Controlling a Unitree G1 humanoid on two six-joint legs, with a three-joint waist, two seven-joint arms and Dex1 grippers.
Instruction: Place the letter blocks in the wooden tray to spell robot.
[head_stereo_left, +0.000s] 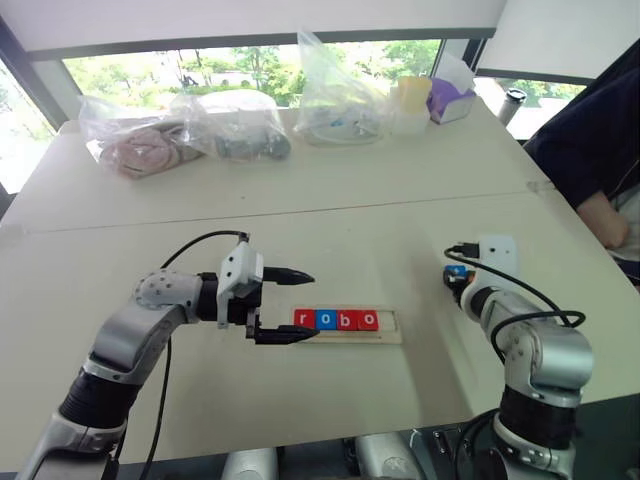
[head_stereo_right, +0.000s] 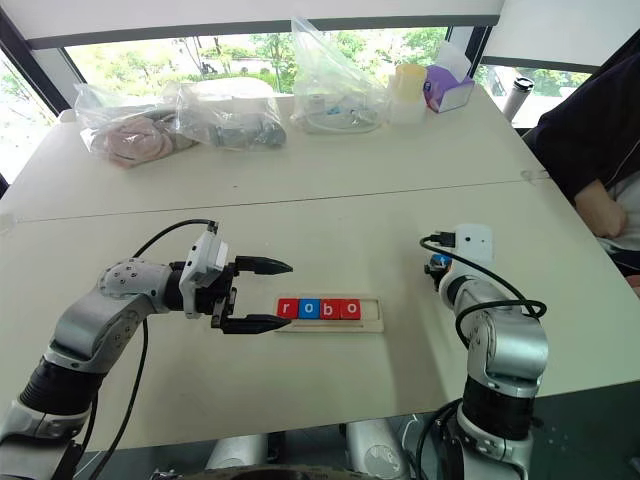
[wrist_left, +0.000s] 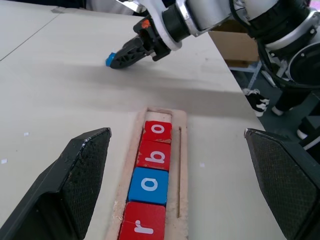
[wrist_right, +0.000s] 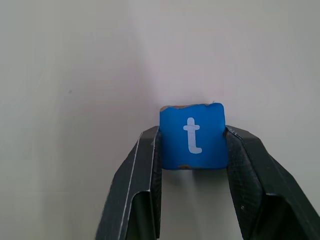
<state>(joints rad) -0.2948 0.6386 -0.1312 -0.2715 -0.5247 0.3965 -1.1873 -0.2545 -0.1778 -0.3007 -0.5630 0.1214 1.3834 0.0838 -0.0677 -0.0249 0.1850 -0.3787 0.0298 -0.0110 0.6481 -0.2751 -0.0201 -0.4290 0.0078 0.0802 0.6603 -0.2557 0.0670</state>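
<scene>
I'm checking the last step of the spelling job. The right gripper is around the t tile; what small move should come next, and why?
Probably lift the blue t tile just off the table. The right gripper is shut on its two sides, and the wooden tray already holds r, o, b, o with one bare slot beyond the last o. The left gripper hangs open at the tray's r end, away from that slot.

- Silver-grey jointed arms are ending in a left gripper (head_stereo_left: 283, 305) and a right gripper (wrist_right: 192, 150).
- Black textured fingers (wrist_left: 80, 175) are tapering forward.
- White wrist housings are sitting behind them, black cables looping alongside.
</scene>
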